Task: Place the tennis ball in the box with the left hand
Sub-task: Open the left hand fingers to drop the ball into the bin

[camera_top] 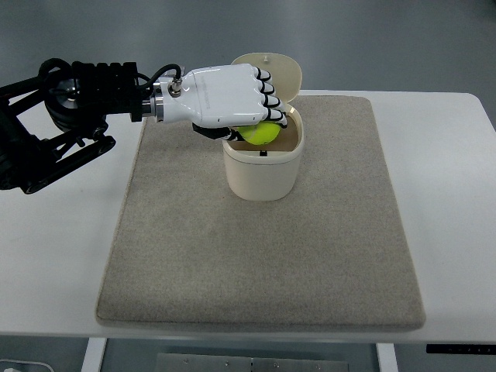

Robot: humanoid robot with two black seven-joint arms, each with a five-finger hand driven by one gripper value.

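We see one top view w/ the left hand (232, 97) entering from the picture's left edge on a black arm (70, 105). The hand is white w/ black finger joints, back facing up. Its fingers (267, 89) are curled side by side, pressed together, and wrapped over the tennis ball (261, 133). The ball is yellow-green; only its lower part shows below the knuckles. It sits directly over the open mouth of the box (262, 174), approx. at rim level; we cannot tell whether it touches the rim.

The box is a cream, rounded container standing upright on a grey-beige mat (263, 248). Its lid (273, 68) is hinged open at the far side, tilted back behind the hand.

The mat lies flat on a white table (457, 217), w/ the box on the far half of the mat, near its centre line.
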